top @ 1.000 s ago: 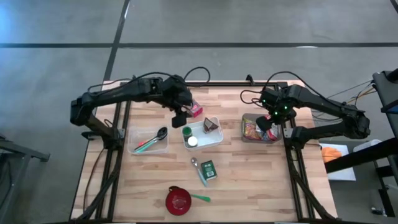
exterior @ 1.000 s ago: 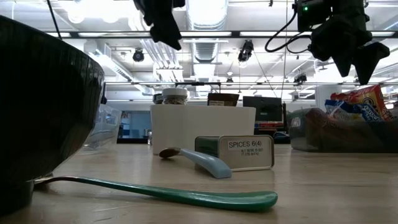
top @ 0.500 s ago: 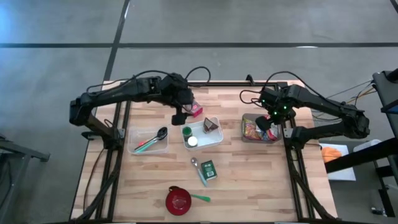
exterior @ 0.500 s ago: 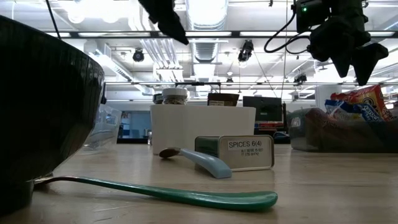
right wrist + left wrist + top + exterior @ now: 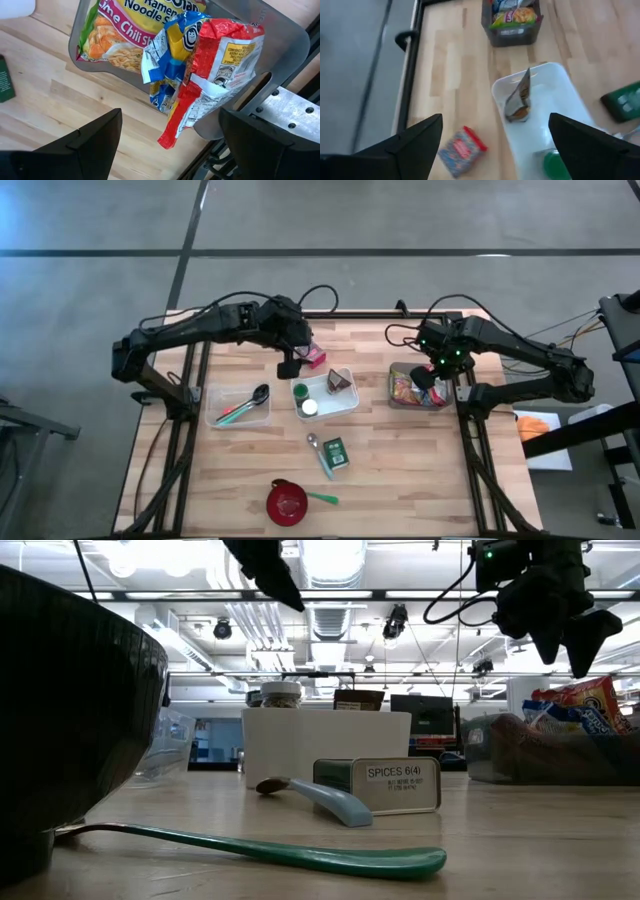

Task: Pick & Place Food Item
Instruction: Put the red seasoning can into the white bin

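Observation:
A small pink snack packet (image 5: 314,357) (image 5: 462,152) lies flat on the wooden table, just beyond the white tray's (image 5: 345,404) far left corner. My left gripper (image 5: 289,367) (image 5: 495,120) hangs open above the table, beside the packet, and touches nothing. A brown packet (image 5: 517,100) leans against the tray's wall, and a green-lidded jar (image 5: 300,391) stands in the tray. My right gripper (image 5: 428,378) (image 5: 170,115) is open above the grey bin (image 5: 398,369) of snack packets (image 5: 210,65), clear of them.
A clear tray (image 5: 222,420) holding a dark spoon sits at the left. A green spice tin (image 5: 335,452) and a pale blue spoon (image 5: 320,455) lie mid-table. A red bowl (image 5: 287,502) with a green spoon (image 5: 300,852) stands near the front edge.
My left gripper has rolled at the wrist and tipped a little while staying in place above the table; in the low view its outline is narrower than before. The pink packet and everything else have kept still.

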Motion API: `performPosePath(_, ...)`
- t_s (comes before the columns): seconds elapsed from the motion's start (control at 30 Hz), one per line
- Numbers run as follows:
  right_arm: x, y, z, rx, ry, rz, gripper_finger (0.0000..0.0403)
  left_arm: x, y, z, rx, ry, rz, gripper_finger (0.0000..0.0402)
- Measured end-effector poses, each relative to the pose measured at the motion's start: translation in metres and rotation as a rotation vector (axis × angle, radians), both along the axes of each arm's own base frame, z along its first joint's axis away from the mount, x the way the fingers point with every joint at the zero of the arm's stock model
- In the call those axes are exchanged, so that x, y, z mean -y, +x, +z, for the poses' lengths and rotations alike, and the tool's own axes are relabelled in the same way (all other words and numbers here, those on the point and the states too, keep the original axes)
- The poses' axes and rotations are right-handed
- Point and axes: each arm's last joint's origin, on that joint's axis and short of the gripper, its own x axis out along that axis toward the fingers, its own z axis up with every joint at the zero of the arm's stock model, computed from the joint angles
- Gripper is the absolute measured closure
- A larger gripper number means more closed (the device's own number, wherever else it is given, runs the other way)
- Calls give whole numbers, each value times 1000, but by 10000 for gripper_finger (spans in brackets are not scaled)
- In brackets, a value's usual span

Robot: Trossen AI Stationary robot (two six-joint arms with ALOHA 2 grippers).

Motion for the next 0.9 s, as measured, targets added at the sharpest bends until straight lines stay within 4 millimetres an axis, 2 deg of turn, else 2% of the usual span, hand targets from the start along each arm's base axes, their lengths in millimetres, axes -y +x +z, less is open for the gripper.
performPosePath(0.1, 0, 1, 0, 7, -4, 0, 73, -15, -1, -1, 1, 57, -23, 34)
performPosePath(0.23, 0, 1, 0, 9, -4, 0, 73, -45, -4, -12, -2, -39, -13, 34)
performPosePath(0.43, 1, 1, 0, 11, -5, 0, 73, -84, -3, -41, -55, -117, -106, 34)
performPosePath(0.6, 1, 1, 0, 13, -6, 0, 73, -108, -2, -69, -121, -160, -125, 34)
performPosePath(0.77, 1, 2, 0, 16, -8, 0, 73, -121, 1, -94, -169, -230, -138, 34)
performPosePath(0.9, 1, 2, 0, 24, -12, 0, 73, -117, 6, -99, -179, -146, -285, 34)
